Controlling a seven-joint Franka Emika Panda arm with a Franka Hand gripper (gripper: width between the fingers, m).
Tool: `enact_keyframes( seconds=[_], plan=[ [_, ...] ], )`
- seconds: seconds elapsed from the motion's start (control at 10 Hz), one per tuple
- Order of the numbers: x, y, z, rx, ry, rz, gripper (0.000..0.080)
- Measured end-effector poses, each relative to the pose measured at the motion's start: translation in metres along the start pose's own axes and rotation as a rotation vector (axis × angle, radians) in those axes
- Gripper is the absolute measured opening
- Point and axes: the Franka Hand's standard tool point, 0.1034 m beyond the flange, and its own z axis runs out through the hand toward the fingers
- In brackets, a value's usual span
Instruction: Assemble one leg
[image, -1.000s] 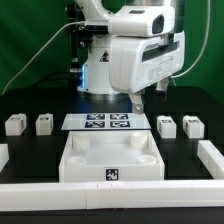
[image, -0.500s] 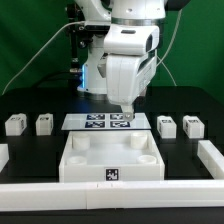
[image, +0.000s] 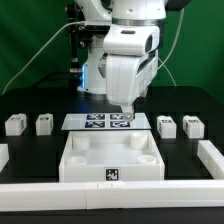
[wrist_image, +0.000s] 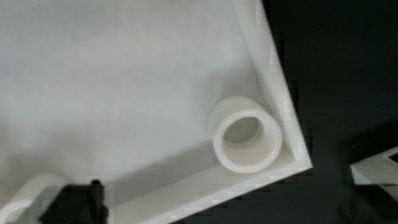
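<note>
Four small white legs stand on the black table, two at the exterior view's left (image: 14, 125) (image: 44, 124) and two at its right (image: 167, 127) (image: 192, 126). My gripper (image: 127, 112) hangs over the far edge of the large white tray-like piece (image: 110, 158), clear of all the legs. It holds nothing. In the wrist view the tray-like piece's flat surface (wrist_image: 125, 90) fills most of the picture, with a round socket (wrist_image: 246, 140) by its rim. One dark finger (wrist_image: 80, 200) shows there; the other is lost against the black table.
The marker board (image: 100, 122) lies just behind the tray-like piece, under the gripper. A long white rail (image: 100, 196) runs along the front and another white piece (image: 211, 156) lies at the exterior view's right. A white corner (wrist_image: 377, 170) shows in the wrist view.
A second ago the arm's hand was higher and further to the exterior view's right. It turned, swung left and came down over the marker board. It has held still for the last half second.
</note>
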Motion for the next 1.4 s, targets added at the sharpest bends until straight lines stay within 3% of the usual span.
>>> enact_keyframes(
  seconds=[0.3,0.6,0.9,1.4],
  plan=[
    [-0.016,-0.006,0.009,-0.001,-0.007,-0.261,0.065],
    [-0.021,-0.016,0.026,0.023,-0.02,-0.398,0.065],
    [-0.033,-0.017,0.042,0.054,-0.022,-0.383,0.065],
    [-0.036,-0.022,0.06,0.088,-0.025,-0.377,0.065]
  ],
)
